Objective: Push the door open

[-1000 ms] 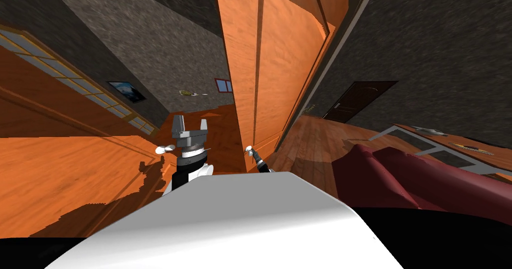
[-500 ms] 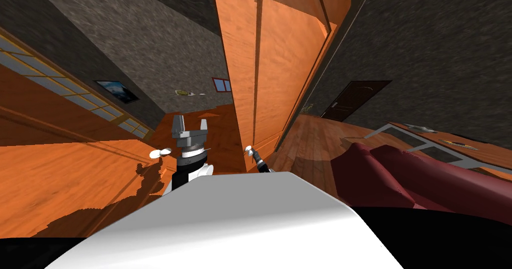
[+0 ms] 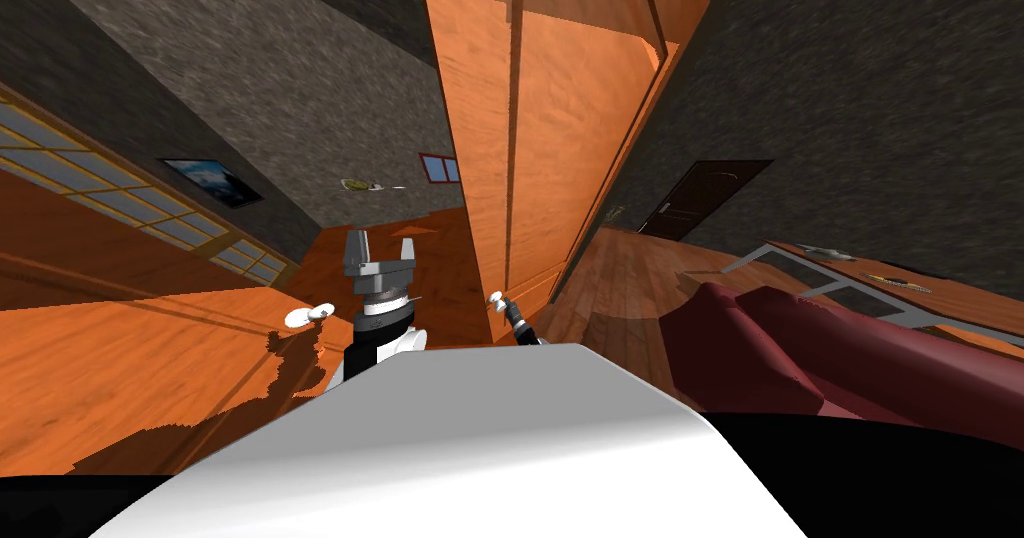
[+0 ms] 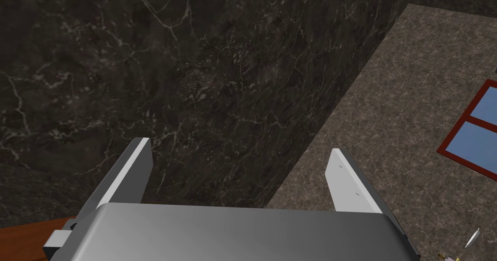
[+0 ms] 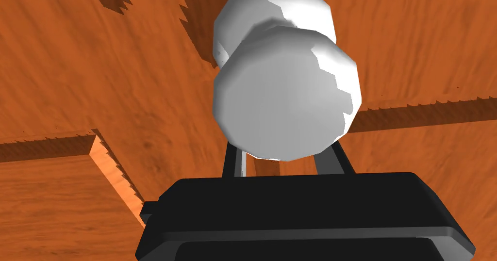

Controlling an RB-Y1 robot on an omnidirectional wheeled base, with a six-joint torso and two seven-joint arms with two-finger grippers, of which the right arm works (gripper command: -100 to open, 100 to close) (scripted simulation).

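To push well, the right gripper (image 5: 284, 158) should carry the white knob (image 5: 286, 103) steadily along the swing arc, so the orange door (image 3: 540, 142), edge-on just ahead, turns without slipping free. Its 2 fingers sit drawn in narrow and look clamped on the knob, their tips hidden behind it. The left gripper (image 4: 240, 175) is wide open and holds nothing.

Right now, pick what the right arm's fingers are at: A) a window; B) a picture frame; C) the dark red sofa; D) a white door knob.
D: in the right wrist view the right arm's fingers, drawn in, clasp the white door knob on the orange wooden door.
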